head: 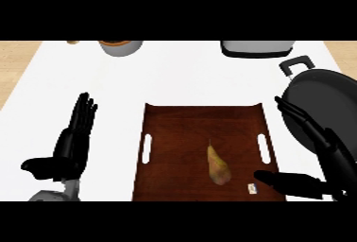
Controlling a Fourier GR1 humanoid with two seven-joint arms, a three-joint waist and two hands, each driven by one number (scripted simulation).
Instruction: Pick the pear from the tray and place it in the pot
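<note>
A yellow-brown pear [217, 165] lies lengthwise on the dark wooden tray [181, 127], right of its middle toward the near end. The black pot [322, 101] with a looped handle stands just right of the tray. My right hand [317, 146] is open at the tray's right edge, fingers stretched along the pot's near side and thumb reaching over the tray's near right corner, a short way from the pear. My left hand [73, 139] rests open on the white counter left of the tray, fingers pointing away.
A grey bowl-like container [121, 46] sits at the far edge, left of centre. A grey and black appliance [257, 47] stands at the far right. A small white tag [251, 189] lies on the tray's near right corner. Wooden floor shows beyond the white counter [188, 75].
</note>
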